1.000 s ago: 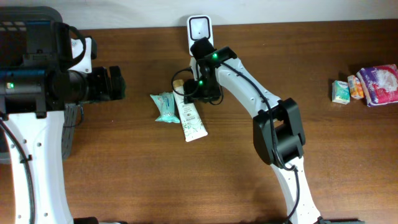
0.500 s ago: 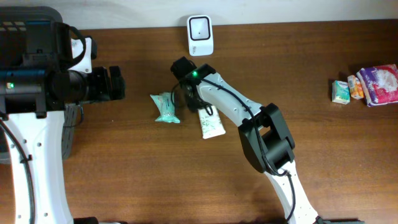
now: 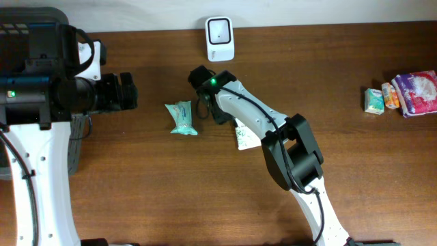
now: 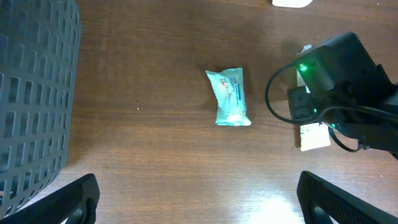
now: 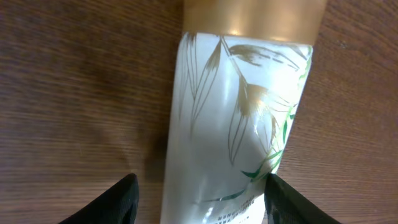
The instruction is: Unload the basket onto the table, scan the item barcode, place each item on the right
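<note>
While the right gripper [image 5: 202, 193] straddles the white leaf-printed plastic tube [image 5: 239, 112], jaws half-parted, bare brown wooden table [image 5: 74, 93] shows between one finger [image 5: 121, 202] and the tube's edge.

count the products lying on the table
5: teal pouch left of centre; white tube partly under the right arm; teal box, small orange pack and purple pack at the far right. The arms could hide more.

Overhead looks straight down on the table [image 3: 382, 178]; both wrist views share the tube [image 5: 236, 124], the right one very close.
</note>
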Controlling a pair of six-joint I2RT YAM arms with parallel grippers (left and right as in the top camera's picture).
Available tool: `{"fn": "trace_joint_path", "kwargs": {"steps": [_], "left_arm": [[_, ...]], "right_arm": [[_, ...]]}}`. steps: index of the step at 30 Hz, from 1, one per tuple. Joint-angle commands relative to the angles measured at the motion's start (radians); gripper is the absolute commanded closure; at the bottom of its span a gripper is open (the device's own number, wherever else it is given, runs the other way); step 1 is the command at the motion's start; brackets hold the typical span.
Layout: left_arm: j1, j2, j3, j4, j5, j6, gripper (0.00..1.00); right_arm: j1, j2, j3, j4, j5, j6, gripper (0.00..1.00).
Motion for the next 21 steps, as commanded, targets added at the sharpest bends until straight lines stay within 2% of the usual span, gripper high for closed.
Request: {"fn": "trace_joint_path", "kwargs": {"steps": [1,4,5,7,8,10,11,13,14,18,21], "left_arm": [[-0.002,-0.003,0.002,0.002,0.010,0.012,0.01],[-0.002,-0.003,0.002,0.002,0.010,0.012,0.01],[-0.002,-0.003,0.002,0.002,0.010,0.012,0.01],[-0.002,-0.003,0.002,0.002,0.010,0.012,0.01],[-0.002,-0.003,0.002,0.002,0.010,0.012,0.01],[-0.002,-0.003,0.002,0.002,0.010,0.012,0.01],[-0.002,-0.003,0.002,0.002,0.010,0.012,0.01],[-0.002,-0.003,0.002,0.002,0.010,0.012,0.01],[-0.002,-0.003,0.002,0.002,0.010,0.012,0.01],[-0.002,-0.003,0.002,0.002,0.010,0.012,0.01],[-0.002,-0.003,0.002,0.002,0.010,0.012,0.01]], "right_arm": [[-0.006,-0.008,-0.021,0.014,0.036,0.012,0.47],[-0.006,-0.008,-0.074,0.060,0.036,0.012,0.59],[-0.006,-0.008,-0.090,0.066,0.027,0.013,0.71],[-0.009,-0.014,-0.056,0.060,-0.063,0.012,0.75],[-0.023,-0.016,-0.006,0.037,-0.171,0.006,0.78],[-0.071,-0.018,0.084,-0.004,-0.434,-0.063,0.79],[-0.113,-0.018,0.108,-0.018,-0.635,-0.107,0.79],[-0.199,-0.013,0.096,-0.029,-0.949,-0.177,0.79],[-0.238,-0.012,0.063,-0.028,-1.027,-0.185,0.79],[-0.370,-0.010,-0.092,0.010,-1.099,-0.192,0.80],[-0.465,-0.010,-0.098,0.013,-1.093,-0.211,0.80]]}}
